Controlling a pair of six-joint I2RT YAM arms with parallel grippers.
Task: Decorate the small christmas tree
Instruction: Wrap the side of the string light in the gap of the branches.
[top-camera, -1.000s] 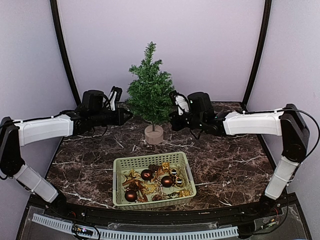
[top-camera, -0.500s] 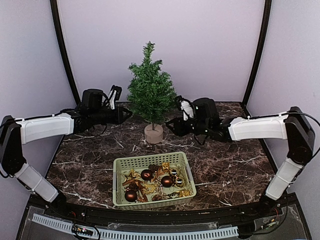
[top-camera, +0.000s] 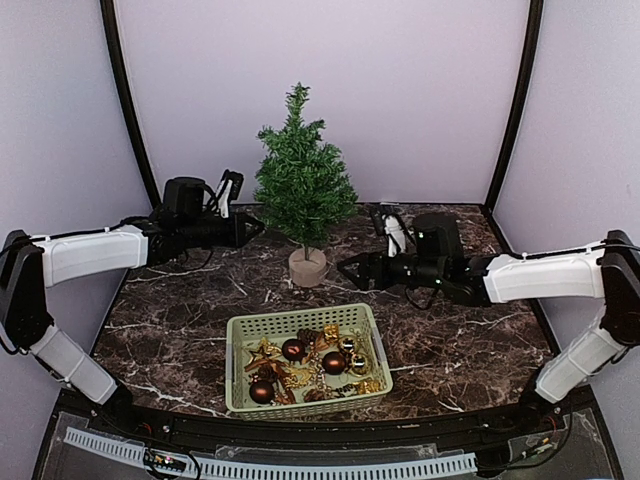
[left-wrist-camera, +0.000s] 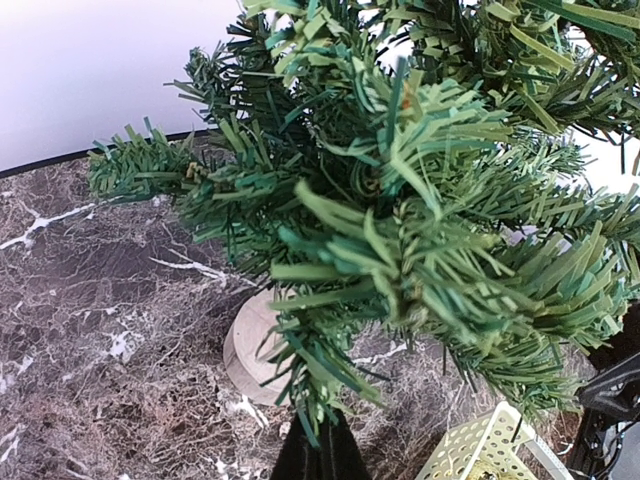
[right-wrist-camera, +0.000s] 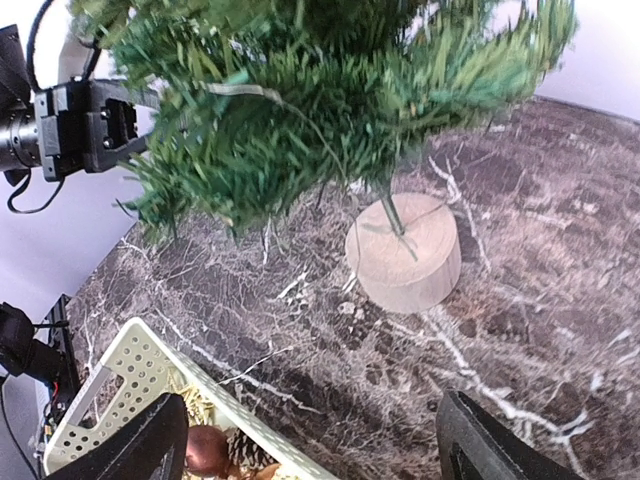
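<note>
Saw the small christmas tree (top-camera: 303, 190) upright on its round wooden base (top-camera: 307, 268), centred left-to-right and closer to the far edge of the marble worktop (top-camera: 180, 330) than to the near one. Found the left gripper (top-camera: 256, 228) reaching in from the left-edge side, tip in among the lower left branches. In the left wrist view, read its fingers (left-wrist-camera: 322, 455) as pressed together into one dark point with needle tips right at them. Could not tell whether a sprig was actually pinched. Found the right gripper (top-camera: 347, 271) low over the worktop, near the base on its right, apart from it and pointing toward it. Saw its jaws spread wide, fingers (right-wrist-camera: 130, 450) at either bottom corner of the right wrist view, nothing between them. Noted the pale lattice basket (top-camera: 300, 323) at the middle of the near edge, in front of the tree and clear of the base. Spotted dark red baubles (top-camera: 334, 362), a gold star (top-camera: 263, 354) and other gold trinkets inside it.
</note>
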